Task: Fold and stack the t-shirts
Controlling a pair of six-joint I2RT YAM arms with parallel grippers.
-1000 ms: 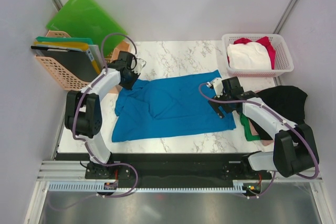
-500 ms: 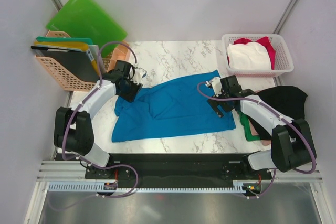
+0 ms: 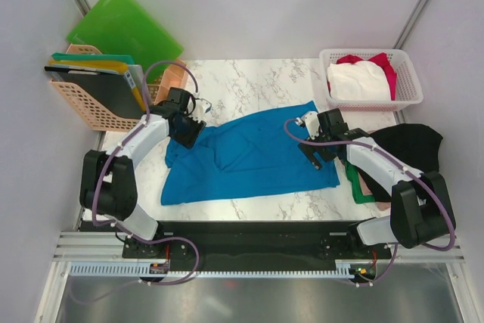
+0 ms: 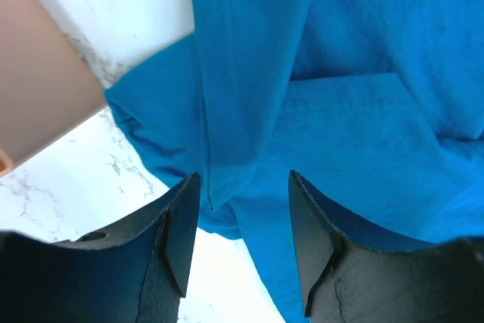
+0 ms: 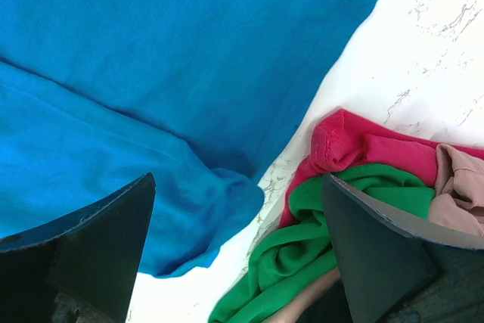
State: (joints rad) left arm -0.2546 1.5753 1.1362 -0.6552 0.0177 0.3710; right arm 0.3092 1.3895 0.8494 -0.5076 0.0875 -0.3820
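Observation:
A bright blue t-shirt (image 3: 249, 153) lies spread and rumpled across the marble table. My left gripper (image 3: 185, 128) hovers over its far left corner. In the left wrist view this gripper (image 4: 243, 178) is open, with the blue cloth (image 4: 340, 73) below the fingers and nothing between them. My right gripper (image 3: 314, 153) stands wide open over the shirt's right edge. In the right wrist view it (image 5: 236, 179) spans the blue hem (image 5: 151, 51) and a heap of red (image 5: 363, 145), green (image 5: 318, 217) and pale pink (image 5: 457, 179) t-shirts. A black t-shirt (image 3: 412, 145) tops that heap.
A white lattice basket (image 3: 408, 96) at the back right holds a white t-shirt (image 3: 357, 81) and a red one (image 3: 382, 62). At the back left a peach basket (image 3: 83, 107) holds folders, and a green folder (image 3: 121, 28) leans on the wall.
My left gripper has opened and let go of the blue shirt's corner, and its arm has moved slightly toward the front of the table. The right arm has barely moved.

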